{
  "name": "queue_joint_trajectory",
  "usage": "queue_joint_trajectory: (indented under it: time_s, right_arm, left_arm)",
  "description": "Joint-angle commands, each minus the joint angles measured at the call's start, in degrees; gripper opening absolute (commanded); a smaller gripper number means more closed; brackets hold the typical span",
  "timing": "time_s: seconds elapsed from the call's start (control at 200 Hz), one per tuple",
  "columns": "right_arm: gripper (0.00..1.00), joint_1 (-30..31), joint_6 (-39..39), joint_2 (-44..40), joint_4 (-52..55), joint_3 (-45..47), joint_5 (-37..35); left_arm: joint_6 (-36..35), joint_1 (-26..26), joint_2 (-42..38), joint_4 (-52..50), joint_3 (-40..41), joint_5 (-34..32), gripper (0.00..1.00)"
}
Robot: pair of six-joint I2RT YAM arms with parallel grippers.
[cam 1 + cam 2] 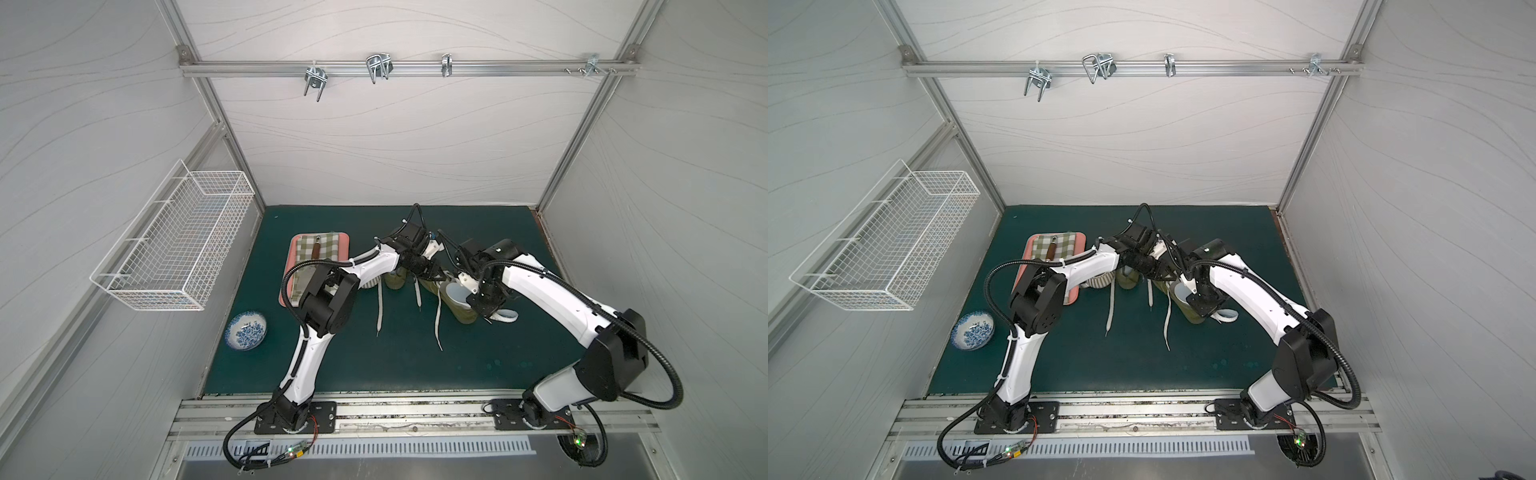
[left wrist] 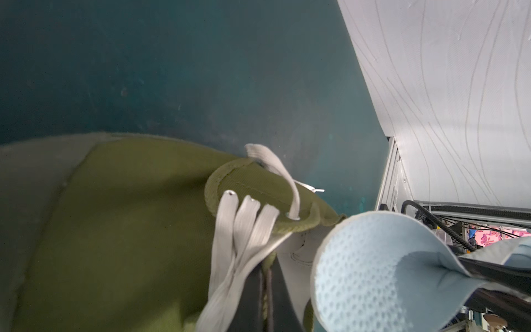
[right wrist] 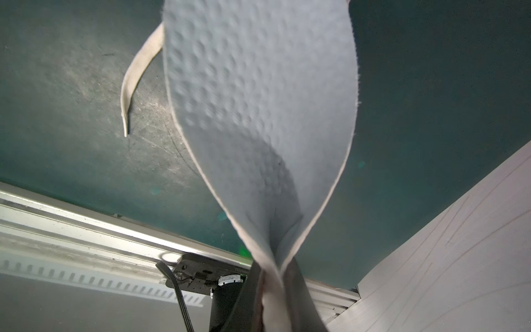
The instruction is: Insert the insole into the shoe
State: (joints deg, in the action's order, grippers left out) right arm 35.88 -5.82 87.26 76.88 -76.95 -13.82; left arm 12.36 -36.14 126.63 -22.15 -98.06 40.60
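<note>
An olive-green shoe point(image 1: 462, 314) point(image 2: 115, 230) with loose white laces point(image 2: 244, 224) lies on the green mat right of centre in both top views. My left gripper point(image 1: 434, 272) point(image 2: 267, 301) is shut on a thin olive edge of the shoe by the laces. The light blue dimpled insole point(image 3: 258, 100) point(image 2: 367, 273) is folded at one end and pinched in my right gripper point(image 3: 273, 290) point(image 1: 468, 291), which is shut on it. The insole's free end hangs at the shoe's opening point(image 1: 1180, 293). How deep it reaches inside is hidden.
A second olive shoe point(image 1: 395, 280) lies just left of the grippers, its laces point(image 1: 379, 311) trailing forward. A pink tray point(image 1: 286, 270) with a checked cloth, a blue-and-white bowl point(image 1: 246, 331) and a wall-mounted wire basket point(image 1: 174, 245) are at the left. The right wall point(image 2: 445, 100) is close.
</note>
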Motion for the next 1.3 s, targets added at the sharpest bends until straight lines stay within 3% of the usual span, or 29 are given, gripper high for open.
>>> queue_joint_trajectory:
  time_s: [0.0, 0.38, 1.04, 1.29]
  right_arm:
    - [0.14, 0.0, -0.6, 0.9, 1.0, 0.3, 1.4]
    - [0.13, -2.1, -0.9, 1.0, 0.7, 0.0, 5.5]
    - [0.11, -3.2, 0.6, 4.3, 2.6, -1.8, -0.5]
    - [0.10, -3.2, 1.3, 6.0, 1.8, -1.5, -0.2]
  left_arm:
    - [2.2, -0.4, -2.8, 5.3, 0.6, -0.1, 0.00]
    - [5.3, -0.4, -2.2, 8.6, 0.5, 1.9, 0.00]
    - [2.2, -1.3, -2.2, 2.0, -2.1, -1.8, 0.00]
    - [5.9, -1.3, -2.0, 6.2, -1.5, 2.7, 0.00]
